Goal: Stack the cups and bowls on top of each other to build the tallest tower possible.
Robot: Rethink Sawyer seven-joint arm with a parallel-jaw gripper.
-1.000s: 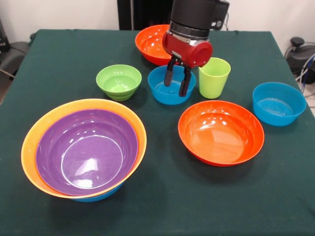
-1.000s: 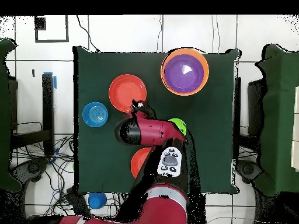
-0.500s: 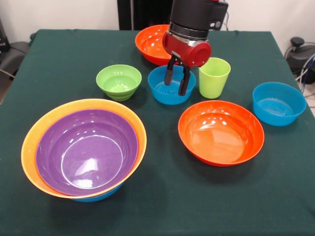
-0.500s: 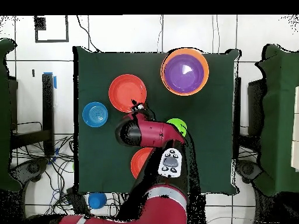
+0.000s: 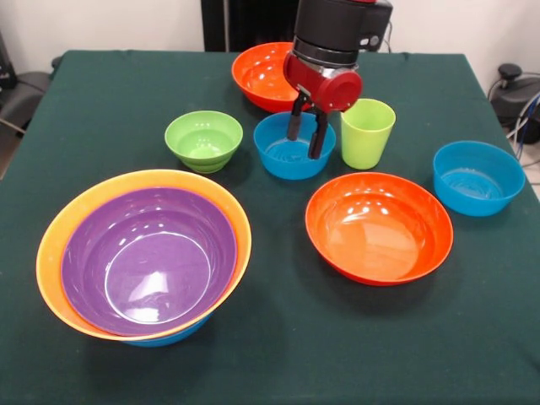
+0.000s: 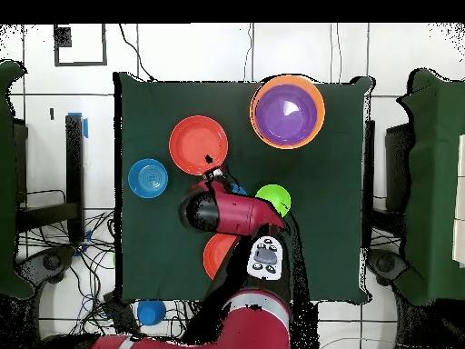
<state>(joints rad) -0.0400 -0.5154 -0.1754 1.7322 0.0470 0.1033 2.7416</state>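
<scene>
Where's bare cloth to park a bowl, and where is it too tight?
Free: the near strip in front of the red-orange bowl, and the far corner behind the small green bowl. Crowded: the row of green bowl, blue bowl under the gripper and tumbler.

Bright, even light from above is falling on the dark green cloth-covered table (image 5: pixel 101 101), leaving only soft, short shadows. White glare patches are showing inside the glossy purple plastic bowl (image 5: pixel 148 260) and the red-orange plastic bowl (image 5: pixel 379 226). The front view is staying in focus across the table.
</scene>
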